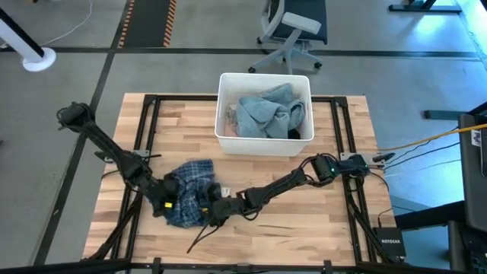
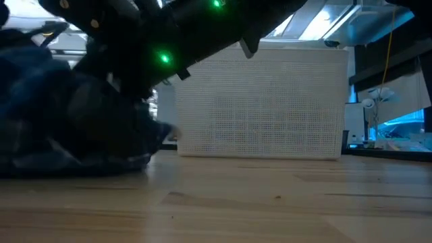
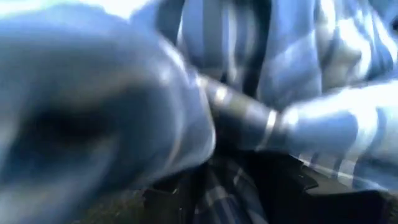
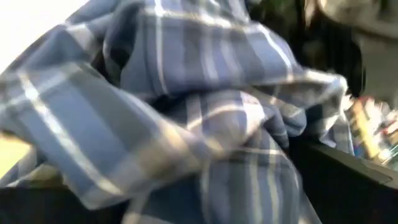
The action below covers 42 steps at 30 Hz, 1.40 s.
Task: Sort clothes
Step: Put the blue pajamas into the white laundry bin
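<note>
Toward the far side of the wooden counter (image 1: 335,228), one white bin (image 1: 225,129) is seen, and a grey-blue shirt (image 1: 266,113) is piled inside it with a small dark piece at one corner. One plaid shirt (image 1: 190,179) is bunched on the counter's near side, between the two arms. The left gripper (image 1: 169,204) is pressed into the shirt's left edge, partly closed, though a firm hold cannot be confirmed. The right gripper (image 1: 209,213) is held wide at the shirt's right edge, fabric filling its wrist view.
</note>
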Each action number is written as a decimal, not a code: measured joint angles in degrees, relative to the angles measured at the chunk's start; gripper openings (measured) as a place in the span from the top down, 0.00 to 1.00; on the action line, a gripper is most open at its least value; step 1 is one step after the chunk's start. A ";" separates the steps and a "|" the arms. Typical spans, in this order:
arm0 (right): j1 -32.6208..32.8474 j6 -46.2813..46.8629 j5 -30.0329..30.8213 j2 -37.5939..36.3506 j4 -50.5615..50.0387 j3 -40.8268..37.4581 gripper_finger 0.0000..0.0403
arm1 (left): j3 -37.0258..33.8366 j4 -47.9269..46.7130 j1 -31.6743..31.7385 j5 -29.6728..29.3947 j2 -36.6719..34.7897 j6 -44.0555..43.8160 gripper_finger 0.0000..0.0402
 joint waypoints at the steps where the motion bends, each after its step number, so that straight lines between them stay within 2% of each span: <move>1: 0.01 -2.22 -0.01 0.00 1.37 0.00 0.04 | -0.42 3.65 0.50 -0.87 0.44 1.82 0.67; 4: 0.00 -8.01 -0.04 -0.04 4.42 0.00 0.04 | -0.77 12.93 2.08 -3.61 1.80 7.03 0.67; 9: 0.04 -12.61 -1.39 -0.04 7.29 0.00 0.04 | -0.77 23.34 4.71 -3.66 4.19 12.36 0.67; 14: -0.02 -14.86 -0.80 -0.07 8.96 -0.07 0.04 | -0.77 30.46 6.80 0.71 8.62 13.63 0.67; 18: -0.35 -14.85 -1.66 -0.07 9.30 -0.11 0.04 | -0.74 37.75 7.15 1.31 13.47 14.29 0.67; 23: -0.37 -14.68 -4.93 0.68 11.94 -0.15 0.04 | 2.14 43.76 7.19 2.26 18.43 19.84 0.67; 28: -0.28 -12.05 -6.88 1.60 13.15 -0.12 0.06 | 4.92 42.55 7.47 2.86 20.75 22.58 0.67; 31: -0.21 -8.21 -7.08 1.60 11.57 0.09 0.14 | 4.96 42.52 7.44 2.38 20.78 22.16 0.67; 34: 0.42 -7.23 -6.36 1.60 10.85 0.17 0.31 | 5.01 40.65 7.40 1.69 20.25 20.51 0.67; 39: 2.09 -6.20 2.77 1.67 5.99 0.18 0.63 | 5.57 35.22 6.64 -0.39 19.42 18.21 0.67; 42: 2.73 -6.26 6.81 0.75 1.81 0.37 0.68 | 6.00 31.55 6.15 -1.28 17.99 17.98 0.67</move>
